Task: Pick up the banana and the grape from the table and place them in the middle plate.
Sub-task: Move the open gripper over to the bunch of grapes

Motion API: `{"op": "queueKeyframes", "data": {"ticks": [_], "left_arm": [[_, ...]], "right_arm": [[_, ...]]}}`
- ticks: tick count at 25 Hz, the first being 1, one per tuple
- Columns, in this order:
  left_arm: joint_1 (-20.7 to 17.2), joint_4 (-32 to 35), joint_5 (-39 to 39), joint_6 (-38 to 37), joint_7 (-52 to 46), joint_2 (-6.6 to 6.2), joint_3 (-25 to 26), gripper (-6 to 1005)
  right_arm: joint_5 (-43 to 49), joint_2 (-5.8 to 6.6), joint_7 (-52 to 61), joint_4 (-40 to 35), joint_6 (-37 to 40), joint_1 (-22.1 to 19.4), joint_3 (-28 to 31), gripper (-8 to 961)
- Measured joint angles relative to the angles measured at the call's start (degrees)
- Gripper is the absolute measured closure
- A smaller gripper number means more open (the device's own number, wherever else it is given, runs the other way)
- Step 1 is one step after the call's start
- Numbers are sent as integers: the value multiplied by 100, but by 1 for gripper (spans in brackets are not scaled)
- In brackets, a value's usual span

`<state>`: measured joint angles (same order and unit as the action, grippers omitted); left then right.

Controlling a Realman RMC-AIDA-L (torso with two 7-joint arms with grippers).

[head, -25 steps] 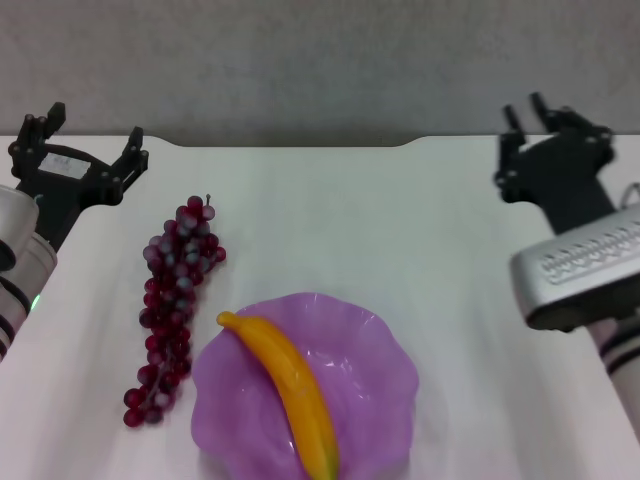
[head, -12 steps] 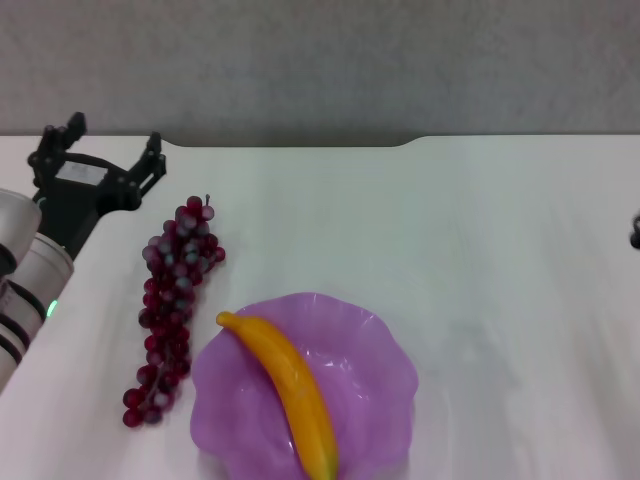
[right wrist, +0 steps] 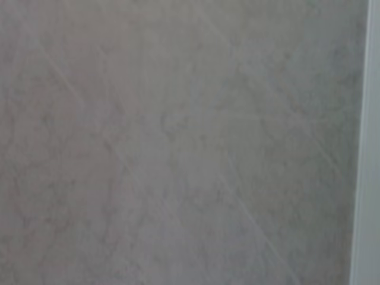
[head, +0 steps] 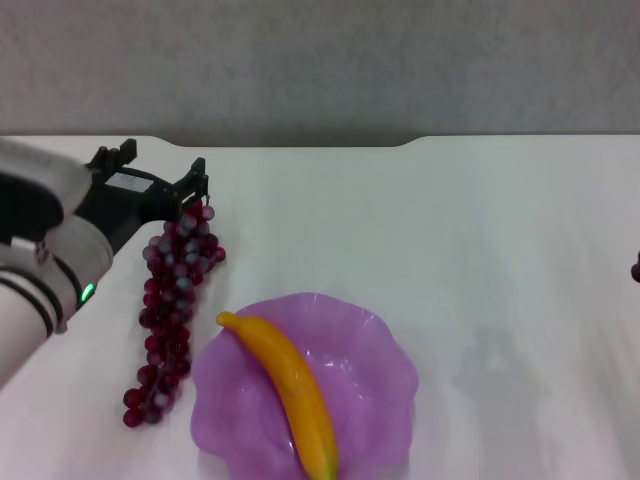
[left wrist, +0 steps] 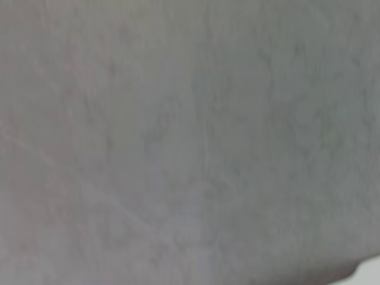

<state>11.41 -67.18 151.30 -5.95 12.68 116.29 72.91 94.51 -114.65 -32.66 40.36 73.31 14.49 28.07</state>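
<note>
Hovering spread-fingered and empty at the far end of the grape point(head: 172, 300), the left gripper point(head: 155, 175) risks pinching only loose berries — the bunch could tear free short of the plate point(head: 380, 400), where the banana point(head: 285, 385) lies.

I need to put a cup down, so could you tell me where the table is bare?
The table is bare right of the plate and along the far edge. The left is crowded: grapes beside the plate, left gripper at their far end. The banana lies across the plate.
</note>
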Motion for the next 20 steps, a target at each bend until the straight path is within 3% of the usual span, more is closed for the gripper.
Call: {"op": "queueKeyframes", "data": {"ticks": [9, 14, 20], "left_arm": [[540, -486, -123, 2221, -179, 8, 671, 121], [951, -244, -80, 2806, -437, 7, 899, 121], [1469, 411, 208, 2985, -806, 7, 968, 121]], "right_arm": [[24, -4, -15, -12, 0, 95, -159, 745], [12, -5, -12, -14, 1, 148, -236, 746], [-12, -4, -10, -13, 5, 227, -330, 745]]}}
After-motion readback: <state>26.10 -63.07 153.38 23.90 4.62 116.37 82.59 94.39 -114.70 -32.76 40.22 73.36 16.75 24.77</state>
